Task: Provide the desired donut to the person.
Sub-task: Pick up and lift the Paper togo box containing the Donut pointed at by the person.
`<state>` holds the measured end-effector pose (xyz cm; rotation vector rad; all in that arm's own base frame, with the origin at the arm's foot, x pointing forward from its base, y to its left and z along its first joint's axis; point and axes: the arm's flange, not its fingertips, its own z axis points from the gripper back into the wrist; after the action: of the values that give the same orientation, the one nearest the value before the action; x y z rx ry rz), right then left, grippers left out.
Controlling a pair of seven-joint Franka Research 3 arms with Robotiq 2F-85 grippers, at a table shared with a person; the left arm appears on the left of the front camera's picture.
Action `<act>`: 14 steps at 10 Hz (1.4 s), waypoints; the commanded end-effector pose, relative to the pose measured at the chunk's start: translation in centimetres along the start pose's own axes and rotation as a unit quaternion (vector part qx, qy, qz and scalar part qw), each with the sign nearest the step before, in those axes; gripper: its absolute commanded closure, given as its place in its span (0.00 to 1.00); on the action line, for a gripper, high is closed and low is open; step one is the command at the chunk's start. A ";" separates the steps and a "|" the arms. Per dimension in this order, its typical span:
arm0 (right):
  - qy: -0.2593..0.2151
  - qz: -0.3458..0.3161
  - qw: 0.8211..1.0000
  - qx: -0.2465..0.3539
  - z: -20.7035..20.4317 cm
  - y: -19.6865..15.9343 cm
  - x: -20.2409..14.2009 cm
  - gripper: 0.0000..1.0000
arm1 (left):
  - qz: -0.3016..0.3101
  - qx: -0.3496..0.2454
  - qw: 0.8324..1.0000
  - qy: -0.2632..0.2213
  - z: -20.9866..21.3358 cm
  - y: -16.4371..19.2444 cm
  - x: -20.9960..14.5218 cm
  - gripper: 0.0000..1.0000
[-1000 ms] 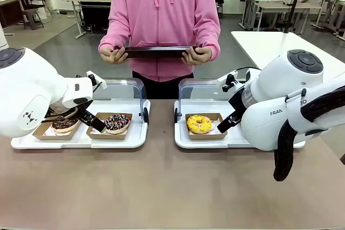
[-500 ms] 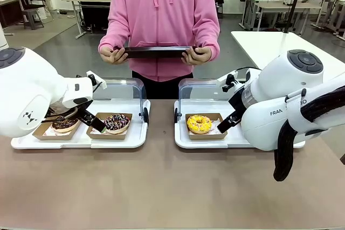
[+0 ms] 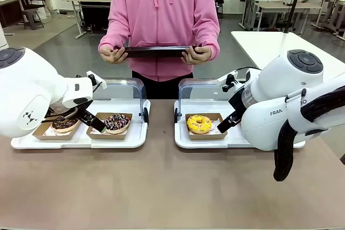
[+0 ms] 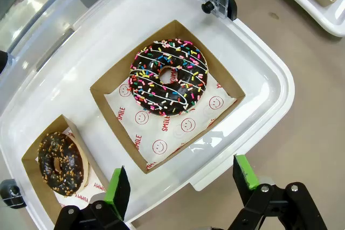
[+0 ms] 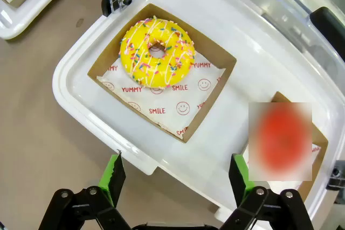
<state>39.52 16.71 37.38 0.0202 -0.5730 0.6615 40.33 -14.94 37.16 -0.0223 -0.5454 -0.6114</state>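
The person [image 3: 161, 20] in a pink hoodie stands at the far side, both hands holding a dark flat slab [image 3: 156, 51]. A chocolate donut with coloured sprinkles [image 3: 116, 122] [image 4: 168, 76] and a chocolate donut with nut bits [image 3: 64, 125] [image 4: 60, 156] sit in cardboard boxes on the left white tray [image 3: 135, 141]. A yellow sprinkled donut [image 3: 199, 124] [image 5: 157, 52] sits boxed on the right white tray [image 3: 183, 141]. My left gripper [image 3: 90, 120] [image 4: 181, 179] hovers open over the left tray's near edge. My right gripper [image 3: 226, 122] [image 5: 177, 172] hangs open over the right tray's near edge.
Clear hinged lids [image 3: 121, 87] [image 3: 199, 87] stand raised behind both trays. In the right wrist view a second cardboard box [image 5: 319, 149] lies beside the yellow donut's box, its content blurred. The brown tabletop [image 3: 161, 187] in front of the trays is bare.
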 end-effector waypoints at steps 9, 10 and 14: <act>-0.145 0.086 0.980 0.108 18.5 -13.1 -12.9 0.00 | -0.082 -0.094 0.984 -0.131 15.9 3.7 -11.9 0.00; -0.154 0.082 0.979 0.101 19.2 -13.5 -14.3 0.00 | -0.090 -0.073 0.982 -0.146 16.6 4.2 -13.1 0.00; -0.198 0.070 0.970 0.124 18.3 -16.1 -16.9 0.00 | -0.066 -0.055 0.982 -0.166 17.7 6.7 -16.5 0.00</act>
<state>31.43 -11.09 51.22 0.3146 -0.8531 0.8466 32.58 4.27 55.44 -0.2050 -0.8458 -0.7685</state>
